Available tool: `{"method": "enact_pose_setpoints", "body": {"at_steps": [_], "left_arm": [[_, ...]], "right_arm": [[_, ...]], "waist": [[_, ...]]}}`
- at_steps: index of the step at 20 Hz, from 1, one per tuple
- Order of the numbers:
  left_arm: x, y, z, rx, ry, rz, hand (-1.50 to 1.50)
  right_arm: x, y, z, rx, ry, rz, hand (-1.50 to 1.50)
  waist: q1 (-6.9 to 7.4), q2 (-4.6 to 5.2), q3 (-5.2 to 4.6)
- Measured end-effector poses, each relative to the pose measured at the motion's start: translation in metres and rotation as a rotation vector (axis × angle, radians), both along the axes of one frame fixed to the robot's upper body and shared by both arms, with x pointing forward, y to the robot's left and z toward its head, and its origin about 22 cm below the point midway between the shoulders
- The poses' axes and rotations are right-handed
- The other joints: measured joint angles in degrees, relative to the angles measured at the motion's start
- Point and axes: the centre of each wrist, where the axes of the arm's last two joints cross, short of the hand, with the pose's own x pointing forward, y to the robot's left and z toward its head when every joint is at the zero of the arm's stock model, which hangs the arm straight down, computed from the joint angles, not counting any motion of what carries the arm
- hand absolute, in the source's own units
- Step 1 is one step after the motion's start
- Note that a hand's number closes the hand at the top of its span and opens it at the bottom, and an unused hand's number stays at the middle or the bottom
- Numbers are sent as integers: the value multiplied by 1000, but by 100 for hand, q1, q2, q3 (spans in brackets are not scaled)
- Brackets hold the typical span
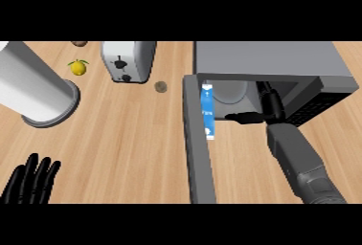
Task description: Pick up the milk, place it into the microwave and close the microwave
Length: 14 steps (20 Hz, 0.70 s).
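Left hand: nearest the view, lower left, fingers straight and upright, resting, holding nothing. Right hand: reached into the microwave mouth; whether its fingers are spread or curled cannot be told. Milk: blue-and-white carton sticking out past the cavity's front edge at its left side, against the open door. Also on the counter: toaster, lemon, grey cylinder. Risk: carton juts past the threshold; swinging the door could catch or tip it.
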Motion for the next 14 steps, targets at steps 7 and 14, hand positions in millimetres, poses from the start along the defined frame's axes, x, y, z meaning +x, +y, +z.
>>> {"method": "enact_pose_setpoints", "body": {"at_steps": [7,14], "left_arm": [[1,-2,0,-3,24,-96,-150],[11,-8,-5,39,59,-260,150]], "right_arm": [[-54,-14,-52,103,63,-1,-150],[-107,-29,-86,213,93,51,-150]], "waist": [[-137,35,45],[-215,61,60]]}}
